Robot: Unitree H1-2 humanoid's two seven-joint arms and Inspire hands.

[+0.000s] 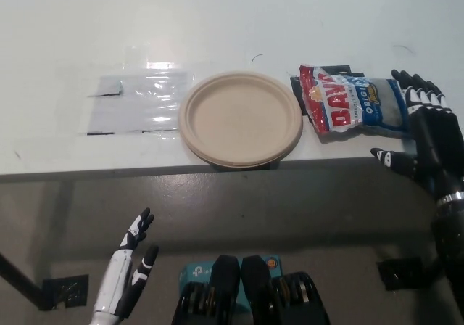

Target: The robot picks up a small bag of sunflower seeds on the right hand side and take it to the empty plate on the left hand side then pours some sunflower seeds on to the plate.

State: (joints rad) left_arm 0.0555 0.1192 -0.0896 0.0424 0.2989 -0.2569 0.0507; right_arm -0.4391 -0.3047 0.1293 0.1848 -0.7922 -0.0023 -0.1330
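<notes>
A small red, white and blue bag of sunflower seeds [348, 104] lies flat on the white table, right of the plate. The empty tan paper plate [241, 118] sits near the table's front edge. My black right hand [424, 140] is open, fingers spread, at the bag's right end; its fingertips [413, 85] overlap the bag's right edge, and I cannot tell whether they touch it. My white left hand [130, 267] rests open low at the lower left, below the table.
A clear plastic sheet [138, 101] is taped flat on the table left of the plate. The table's front edge [109, 171] runs across the picture's middle. A black patch [297, 85] shows under the bag's left end.
</notes>
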